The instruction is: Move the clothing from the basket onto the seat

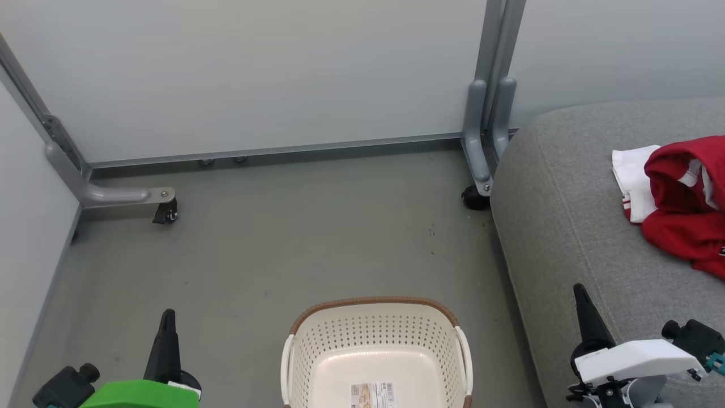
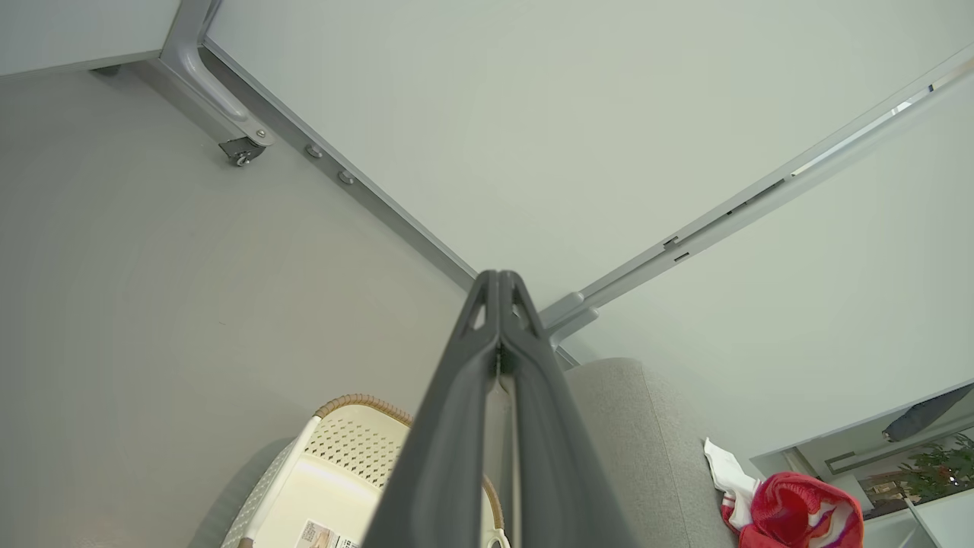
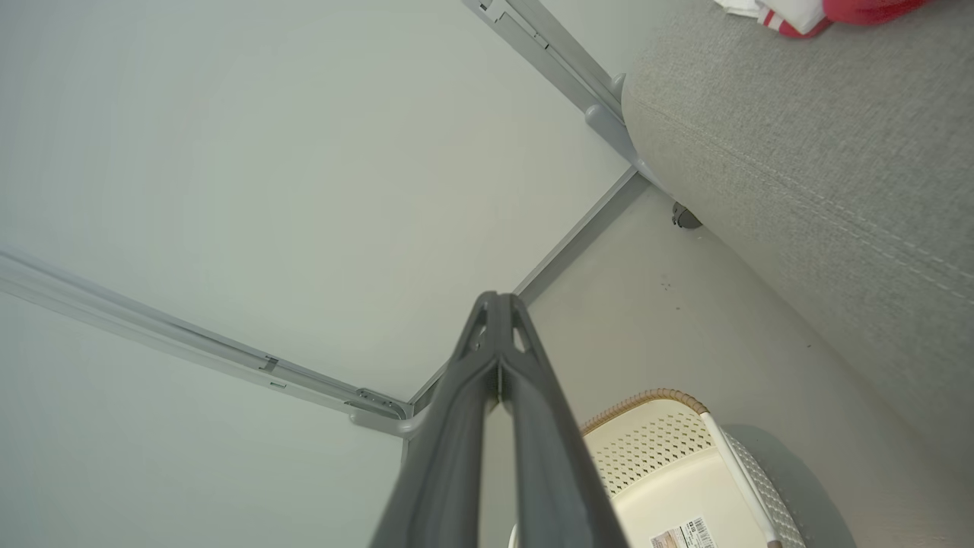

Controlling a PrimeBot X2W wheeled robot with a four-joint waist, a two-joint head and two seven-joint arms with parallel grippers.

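The right gripper (image 3: 498, 302) has its two dark fingers pressed together tip to tip, the tips to the right of the basket (image 3: 647, 445). The basket stands on the grey floor (image 3: 685, 327), its pale bottom showing a paper label (image 3: 685, 534). The seat (image 3: 822, 167) rises beyond the basket to its right, with the red and white clothing (image 3: 867, 7) lying on the seat's far end, a dark caster (image 3: 685, 218) at its foot, and pale panels (image 3: 304, 152) left of the basket.
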